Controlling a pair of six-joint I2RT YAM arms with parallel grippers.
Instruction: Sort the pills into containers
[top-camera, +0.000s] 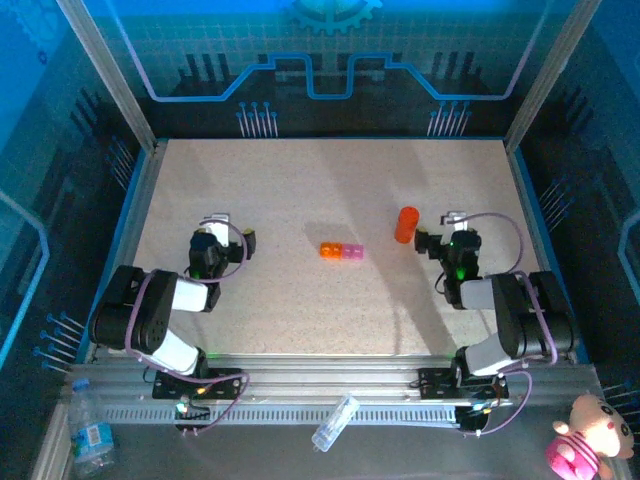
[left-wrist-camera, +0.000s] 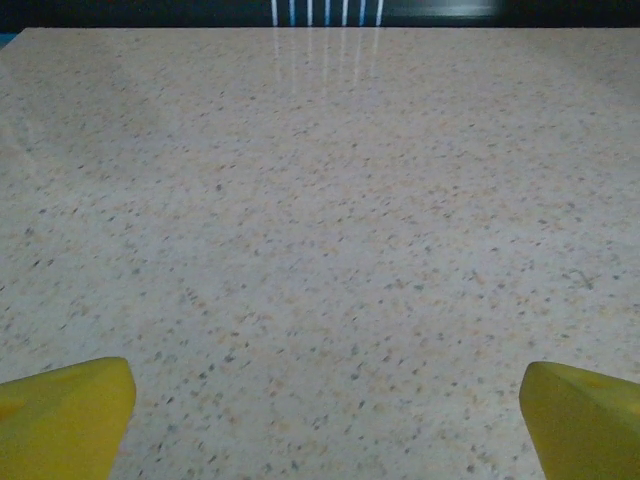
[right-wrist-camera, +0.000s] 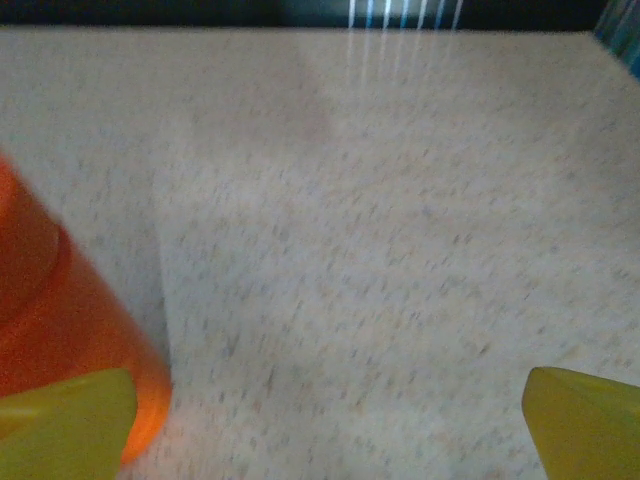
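Observation:
The containers (top-camera: 341, 251), a short orange and pink strip of small compartments, lie at the table's middle. The pills are out of view. A taller orange bottle (top-camera: 406, 225) stands to the right of the strip. My right gripper (top-camera: 452, 228) sits just right of that bottle, open. In the right wrist view the bottle (right-wrist-camera: 60, 320) rises just behind the left yellow fingertip, and nothing lies between the fingers of the right gripper (right-wrist-camera: 325, 425). My left gripper (top-camera: 222, 232) is far left of the strip. The left gripper (left-wrist-camera: 325, 420) is open over bare speckled table.
The speckled table (top-camera: 300, 180) is bounded by blue walls at the back and sides. On the front rail lies a clear plastic bottle (top-camera: 335, 423). A water bottle (top-camera: 90, 435) and a pink plush toy (top-camera: 585, 445) sit off the table at the near corners.

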